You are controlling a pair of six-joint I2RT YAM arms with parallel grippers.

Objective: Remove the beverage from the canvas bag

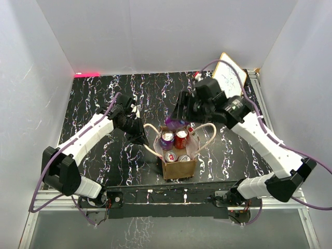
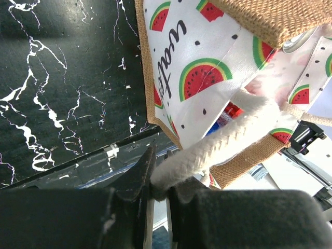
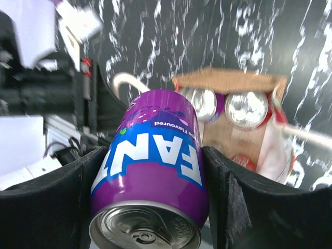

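Note:
The canvas bag (image 1: 179, 167) stands open at the table's front middle, with several cans in it, among them a purple one (image 1: 167, 139) and a red one (image 1: 181, 137). My right gripper (image 1: 179, 115) is shut on a purple Fanta can (image 3: 150, 166) and holds it above the bag's far side; the can shows as a purple blur in the top view (image 1: 173, 123). In the right wrist view the bag (image 3: 233, 83) lies below with silver can tops (image 3: 246, 109). My left gripper (image 2: 161, 181) is shut on the bag's cream rope handle (image 2: 223, 142), left of the bag (image 2: 275, 21).
A white board (image 1: 231, 78) leans at the back right corner. White walls close the table on three sides. A metal rail (image 1: 171, 199) with both arm bases runs along the near edge. The bag's right handle (image 1: 207, 136) loops out to the right.

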